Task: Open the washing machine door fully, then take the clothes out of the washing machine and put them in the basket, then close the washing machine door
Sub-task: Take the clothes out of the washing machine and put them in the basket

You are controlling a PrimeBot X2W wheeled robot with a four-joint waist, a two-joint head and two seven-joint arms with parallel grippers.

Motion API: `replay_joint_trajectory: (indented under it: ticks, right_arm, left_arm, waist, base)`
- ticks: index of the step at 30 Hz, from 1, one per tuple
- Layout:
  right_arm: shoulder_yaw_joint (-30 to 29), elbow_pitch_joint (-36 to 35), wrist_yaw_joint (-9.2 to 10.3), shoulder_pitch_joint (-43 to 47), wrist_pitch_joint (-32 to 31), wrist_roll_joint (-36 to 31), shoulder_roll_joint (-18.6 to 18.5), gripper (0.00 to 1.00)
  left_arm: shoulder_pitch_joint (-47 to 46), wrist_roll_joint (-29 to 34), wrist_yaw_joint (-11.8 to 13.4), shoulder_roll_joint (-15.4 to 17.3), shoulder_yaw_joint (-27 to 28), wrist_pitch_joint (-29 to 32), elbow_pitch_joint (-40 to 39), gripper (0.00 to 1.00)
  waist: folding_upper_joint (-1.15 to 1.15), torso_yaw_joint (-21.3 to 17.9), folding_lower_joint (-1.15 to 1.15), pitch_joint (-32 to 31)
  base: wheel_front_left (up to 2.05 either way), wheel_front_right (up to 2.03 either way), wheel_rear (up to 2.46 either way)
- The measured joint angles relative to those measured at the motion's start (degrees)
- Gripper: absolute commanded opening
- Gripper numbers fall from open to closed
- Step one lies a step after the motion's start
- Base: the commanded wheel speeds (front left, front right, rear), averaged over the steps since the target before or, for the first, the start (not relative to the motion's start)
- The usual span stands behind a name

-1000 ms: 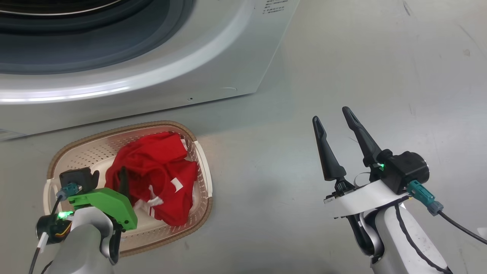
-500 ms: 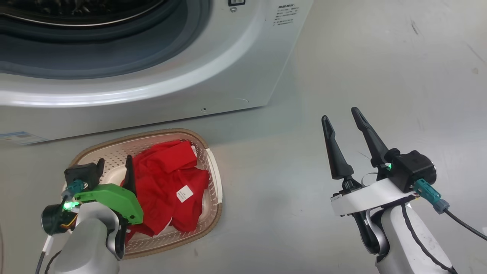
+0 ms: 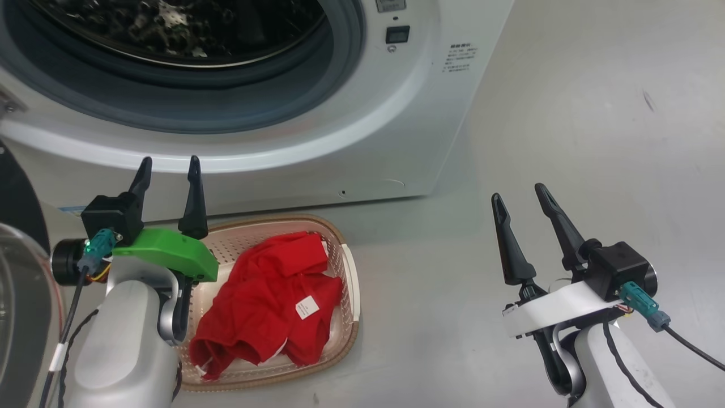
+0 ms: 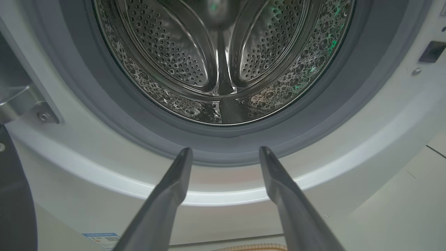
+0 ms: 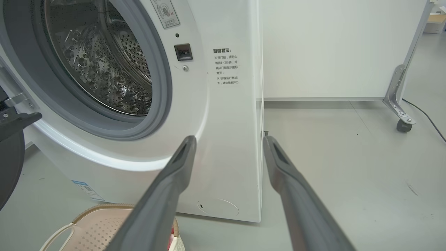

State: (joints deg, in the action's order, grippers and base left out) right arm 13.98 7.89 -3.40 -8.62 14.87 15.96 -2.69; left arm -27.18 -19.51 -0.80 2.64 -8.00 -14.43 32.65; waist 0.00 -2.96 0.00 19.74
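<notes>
Washing machine [image 3: 396,113] is seen across the top of the head view. Its steel perforated drum [image 4: 223,52] is exposed inside a grey rubber gasket [image 3: 272,110]. The washing machine door [image 3: 20,317] is swung open to the robot's left, and part of its black rim and clear bulging window is caught at the left edge of the head view.

The basket [image 3: 272,219] is set on the grey floor [image 3: 510,113] just in front of the machine's lower front panel. The clothes [image 3: 272,300] are heaped inside it in a loose red pile, with a small white tag [image 3: 306,307] turned upward.

The left gripper [image 3: 170,170] is held over the basket's rear left corner. Its two dark fingers are spread apart with nothing between them, and in its wrist view they are pointed at the lower edge of the drum opening. The right gripper [image 3: 518,191] is held well to the right of the basket, over bare floor. Its fingers are likewise parted and empty, and they are aimed towards the machine's right front corner.

A small blue sticker [image 4: 101,238] is seen low on the machine's front.
</notes>
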Motion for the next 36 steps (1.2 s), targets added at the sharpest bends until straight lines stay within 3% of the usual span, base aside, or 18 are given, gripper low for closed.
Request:
replay_joint_trajectory:
  ticks: [14,36]
  right_arm:
    - [-0.8,0.5,0.02,3.8,0.0,-0.1,0.0,1.0]
    - [-1.9,0.5,1.6,12.8,0.0,-0.5,0.2,1.0]
  left_arm:
    - [10.6,4.1,1.1,0.0,0.1,0.0,-14.7,1.0]
    - [29.7,4.4,2.4,0.1,-2.6,0.0,-20.9,1.0]
  waist:
    - [0.0,2.8,0.0,-8.0]
    - [0.0,2.8,0.0,-19.0]
  base:
    - [0.0,0.0,0.0]
    - [0.0,0.0,0.0]
